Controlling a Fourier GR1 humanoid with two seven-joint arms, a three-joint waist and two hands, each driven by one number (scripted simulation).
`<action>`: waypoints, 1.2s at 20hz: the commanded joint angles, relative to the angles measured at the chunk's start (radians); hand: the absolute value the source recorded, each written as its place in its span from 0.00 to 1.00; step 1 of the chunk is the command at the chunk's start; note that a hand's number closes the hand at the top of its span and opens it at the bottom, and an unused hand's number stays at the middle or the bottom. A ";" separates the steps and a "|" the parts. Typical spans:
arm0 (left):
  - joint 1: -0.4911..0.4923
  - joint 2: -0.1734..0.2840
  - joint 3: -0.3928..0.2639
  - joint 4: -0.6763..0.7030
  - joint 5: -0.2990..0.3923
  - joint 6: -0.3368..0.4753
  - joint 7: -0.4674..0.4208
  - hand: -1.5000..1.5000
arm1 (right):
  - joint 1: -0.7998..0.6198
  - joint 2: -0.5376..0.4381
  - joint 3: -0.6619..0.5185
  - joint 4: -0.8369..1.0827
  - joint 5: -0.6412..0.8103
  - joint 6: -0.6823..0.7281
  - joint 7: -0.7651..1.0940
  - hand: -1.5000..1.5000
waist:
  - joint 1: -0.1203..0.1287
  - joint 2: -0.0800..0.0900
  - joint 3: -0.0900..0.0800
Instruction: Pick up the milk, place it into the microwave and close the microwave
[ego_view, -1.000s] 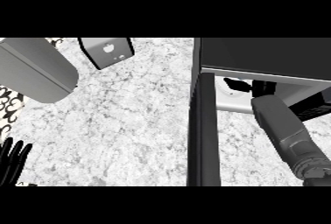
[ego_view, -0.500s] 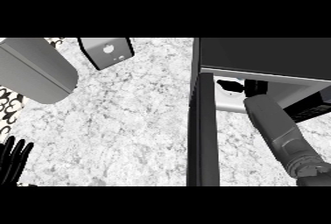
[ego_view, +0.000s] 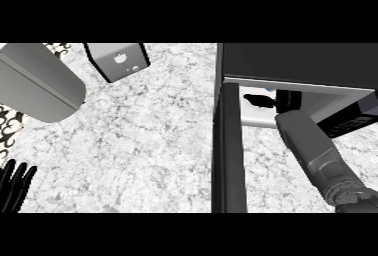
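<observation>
I can't make out the milk itself from here; my best guess is that it sits inside the microwave (ego_view: 295, 62) cavity, hidden by my right hand (ego_view: 260, 99), which is reaching in through the opening with the grey forearm running up from the lower right. Only dark finger shapes show in there, so I cannot tell whether that hand is clamped on the carton or has let go. I read this as the placing step, right at its end. The microwave door (ego_view: 227, 150) stands wide open, edge-on to me, just left of the arm. Next I need to draw the right hand clear of the cavity without catching the carton, then get behind that door and swing it shut. My left hand (ego_view: 15, 184) rests at the lower left edge, fingers straight and apart, over the marble worktop (ego_view: 140, 145).
</observation>
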 joint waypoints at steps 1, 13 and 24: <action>-0.022 -0.001 0.000 0.000 -0.012 0.012 -0.001 0.00 | 0.036 0.012 -0.019 -0.021 -0.016 0.012 -0.053 0.00 | -0.016 -0.002 0.000; 0.107 -0.040 -0.002 -0.119 0.012 -0.013 0.014 0.00 | 0.106 0.034 -0.069 -0.053 -0.072 0.219 -0.153 0.00 | -0.048 -0.023 -0.001; 0.113 -0.071 -0.120 -0.141 -0.061 -0.026 0.050 0.00 | 0.277 0.054 -0.107 -0.135 -0.152 0.511 -0.297 0.00 | -0.093 -0.036 -0.003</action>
